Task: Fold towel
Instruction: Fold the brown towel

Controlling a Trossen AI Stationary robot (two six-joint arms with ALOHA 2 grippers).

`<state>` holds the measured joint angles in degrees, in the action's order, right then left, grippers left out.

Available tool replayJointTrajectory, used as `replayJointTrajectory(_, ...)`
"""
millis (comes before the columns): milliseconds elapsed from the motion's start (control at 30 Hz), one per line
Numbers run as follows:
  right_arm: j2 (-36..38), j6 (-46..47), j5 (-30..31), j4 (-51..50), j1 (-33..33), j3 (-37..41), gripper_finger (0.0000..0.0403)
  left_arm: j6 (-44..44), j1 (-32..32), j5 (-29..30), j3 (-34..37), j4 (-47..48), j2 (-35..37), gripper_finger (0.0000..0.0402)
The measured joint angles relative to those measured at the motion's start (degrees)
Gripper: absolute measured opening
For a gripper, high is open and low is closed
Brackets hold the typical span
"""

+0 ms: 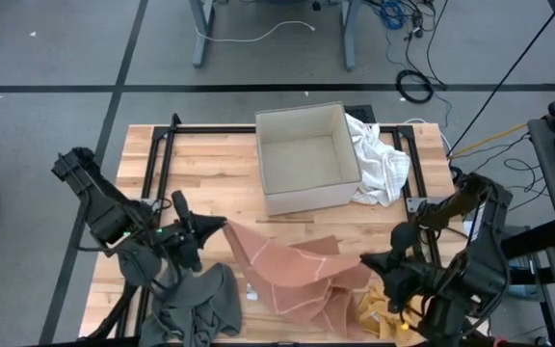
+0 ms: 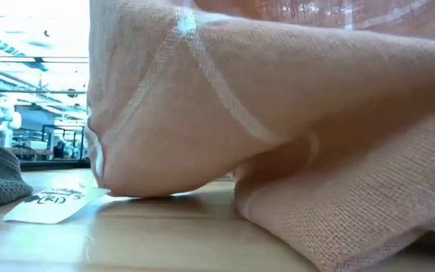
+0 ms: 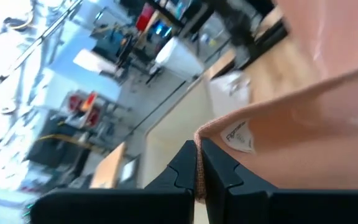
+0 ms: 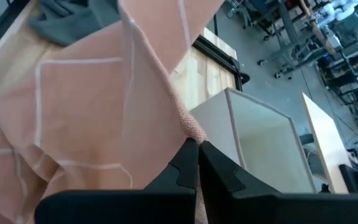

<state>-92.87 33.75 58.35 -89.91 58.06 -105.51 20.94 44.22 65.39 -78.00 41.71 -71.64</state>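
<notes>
Pink woven fabric with pale grid lines, the towel (image 1: 297, 275), lies partly lifted at the front centre of the wooden counter (image 1: 210, 154), just in front of the box.

1. Left pincer (image 1: 222, 225): clenched on one corner of the towel. In the left wrist view the two dark fingers (image 3: 179, 171) meet on the hemmed edge, right beside a small white label (image 3: 238, 135) sewn to the cloth.
2. Right pincer (image 1: 366, 260): clenched on the opposite edge of the towel. In the right wrist view the fingers (image 4: 182, 163) pinch the hem, with the cloth draping away over the counter.
3. Towel condition: stretched between the two pincers along its upper edge, the remainder hanging in loose folds onto the counter. The low view shows the fabric (image 2: 293, 121) bulging close to the lens, its lower folds resting on the wood.

Adjacent items:
- Open cardboard box (image 1: 306, 154) at the counter's rear centre.
- White cloth (image 1: 379, 164) touching the right side of the box.
- Grey cloth (image 1: 196, 304) bunched at the front left, below the left arm.
- Yellow cloth (image 1: 374, 306) at the front right, partly under the towel.
- Paper tag (image 2: 51, 204) lying flat on the wood in the low view.
</notes>
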Motion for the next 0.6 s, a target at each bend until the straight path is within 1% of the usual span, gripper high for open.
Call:
replayJointTrajectory(67, 0.80, -0.71, 0.08, -0.06, -0.74, 0.00, 0.0000, -2.03, -1.01, 1.97, 0.00, 3.68, 0.00, 0.0009)
replayJointTrajectory(133, 1.59, -1.21, 0.19, -0.05, -1.85, 0.00, 0.0000, -4.65, -2.29, 2.70, 0.00, 7.06, 0.00, 0.0009)
replayJointTrajectory(267, 2.13, -1.38, 0.17, -0.07, -5.15, 0.00, 0.0000, -10.59, -5.65, 1.33, 0.00, 12.20, 0.02, 0.0009)
replayJointTrajectory(467, 2.13, -3.17, 0.04, -0.09, -10.54, 0.00, 0.0000, -18.37, -13.51, -7.91, 0.05, 16.89, 0.02, 0.0009)
replayJointTrajectory(600, 2.13, -6.49, -0.95, 1.02, -13.56, 0.00, 0.0000, -18.97, -18.37, -15.50, 1.53, 16.34, 0.00, 0.0009)
